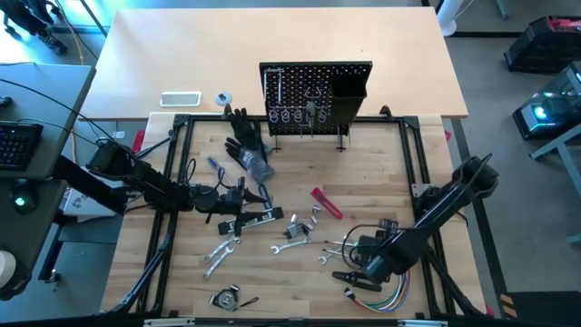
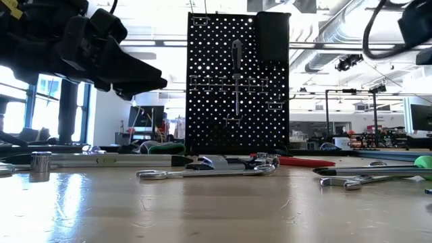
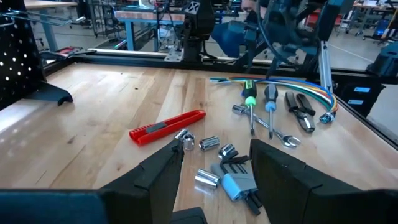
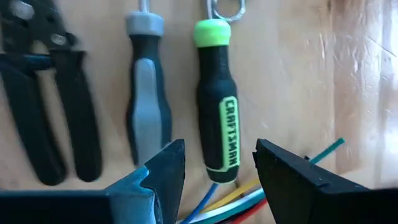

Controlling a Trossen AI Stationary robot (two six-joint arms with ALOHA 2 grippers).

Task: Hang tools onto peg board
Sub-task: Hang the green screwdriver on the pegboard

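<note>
- The tools lie scattered over the middle and near part of the table (image 1: 300,300), well apart from the peg board (image 1: 316,95), which stands upright at the far edge with one screwdriver (image 2: 236,74) already hanging on it.
- The green-capped screwdriver (image 4: 219,106) looks light and stiff; I would take it across its rubbery black handle, which should not slip. The wrenches (image 2: 202,173) lie flat, smooth and hard to pinch.
- The right gripper (image 4: 217,180) hangs low over that screwdriver's handle beside the coloured wires (image 3: 298,87), jaws apart, holding nothing.
- The left gripper (image 3: 214,165) reaches in level towards the sockets (image 3: 208,143) and the red utility knife (image 3: 166,126), open and empty.
</note>
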